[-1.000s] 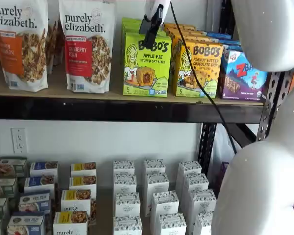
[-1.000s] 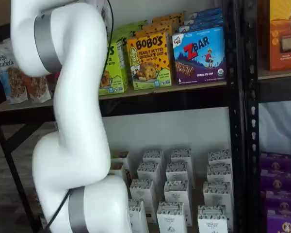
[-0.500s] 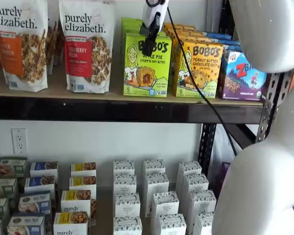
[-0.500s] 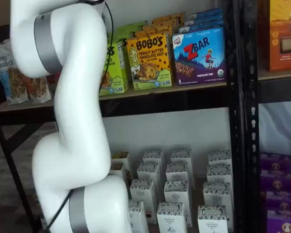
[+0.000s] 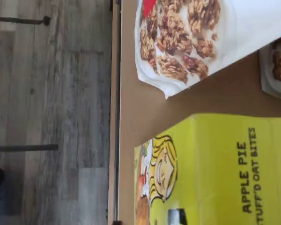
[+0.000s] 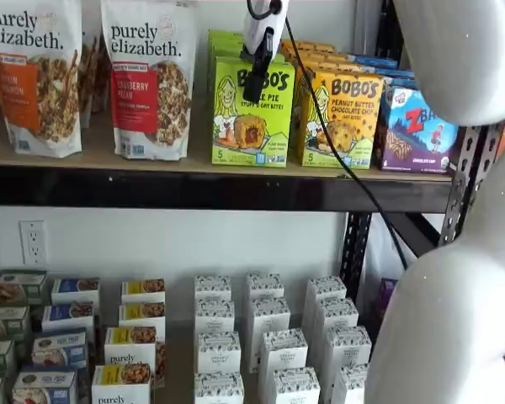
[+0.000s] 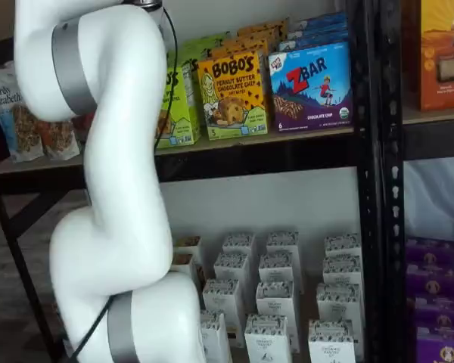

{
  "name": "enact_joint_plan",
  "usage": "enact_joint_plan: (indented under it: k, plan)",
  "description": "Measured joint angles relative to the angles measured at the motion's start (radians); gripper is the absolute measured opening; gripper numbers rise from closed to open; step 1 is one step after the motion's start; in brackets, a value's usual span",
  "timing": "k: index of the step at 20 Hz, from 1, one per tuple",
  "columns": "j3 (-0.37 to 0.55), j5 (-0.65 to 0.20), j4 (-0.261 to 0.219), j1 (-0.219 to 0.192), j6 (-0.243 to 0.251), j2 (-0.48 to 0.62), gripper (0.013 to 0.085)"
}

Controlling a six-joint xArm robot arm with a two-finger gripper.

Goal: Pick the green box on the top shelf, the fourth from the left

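Hanging directly over the upright green box (image 6: 252,114), gripper (image 6: 254,84) fingers seen side-on, gap impossible to tell.

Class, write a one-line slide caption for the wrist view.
Looking down on the green box beside a granola bag on the top shelf.

"APPLE PIE STUFF'D OAT BITES" is read on the lime-green upright carton (image 5: 225,168) (image 6: 252,112). "BOBO'S PEANUT BUTTER CHOCOLATE CHIP" is printed on the yellow-orange carton (image 6: 342,120) (image 7: 233,94) to its right, "ZBAR" on the blue box (image 7: 312,85), and "purely elizabeth." on the white granola pouches (image 6: 149,77).
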Motion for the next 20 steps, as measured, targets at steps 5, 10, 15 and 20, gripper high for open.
enact_joint_plan:
  k: [5,10,15,20]
  plan:
    - [0.009,-0.012,0.003,0.002,0.002,-0.004,0.069]
    - [-0.005,0.005,0.001,0.003,0.003,0.005,0.065]
    - [-0.001,-0.004,0.003,0.005,0.006,0.002,0.057]
    - [-0.003,-0.005,0.005,0.007,0.008,0.001,0.049]
